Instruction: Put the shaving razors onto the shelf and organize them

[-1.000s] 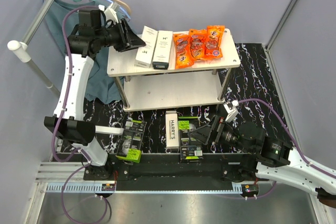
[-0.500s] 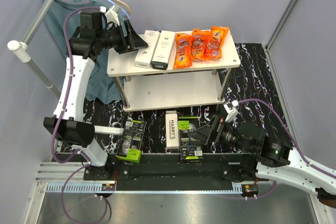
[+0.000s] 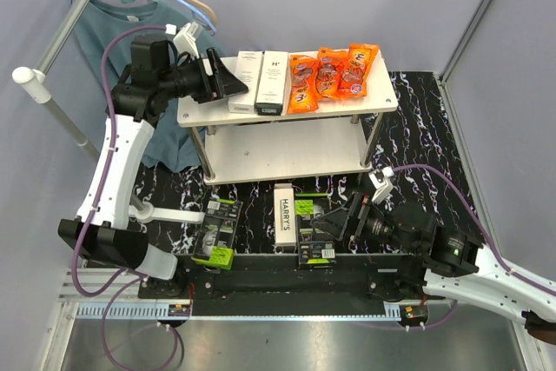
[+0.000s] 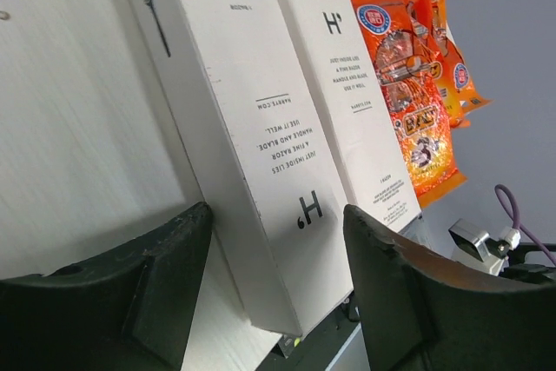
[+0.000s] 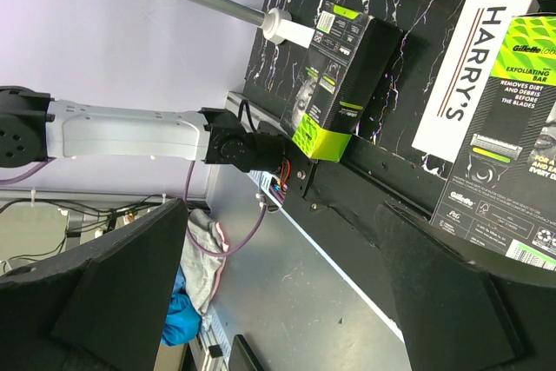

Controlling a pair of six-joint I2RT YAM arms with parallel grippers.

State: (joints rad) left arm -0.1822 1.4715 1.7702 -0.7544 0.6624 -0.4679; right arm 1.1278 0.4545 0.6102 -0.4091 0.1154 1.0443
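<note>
Nearest the arm bases, the right gripper is hovering low with its two fingers spread wide and nothing between them. It is sitting just beside a wide black cardboard razor box with a lime-green label. A second black and lime-green razor box is lying well to the left, near the front edge of the black marbled tabletop. A slim white carton marked HARRY'S is lying between the two, and none of these three is shelved yet.

All of them are looking like light, stiff printed card with smooth faces. They are probably apt to slip in a loose pinch and to dent under a hard one. The black box beside the right gripper is likely best taken across its narrower width near the middle of its length, so it is not swinging as it rises.

Farther back, the low two-tier pale wood-grain shelf is carrying two more slim white cartons flat and side by side on its top board. Shiny orange snack packets are lying just to their right. The left gripper is straddling the near end of the left carton. Its fingers are parted to either side with a little gap showing at the right finger, so it is not appearing to pinch the carton.
</note>
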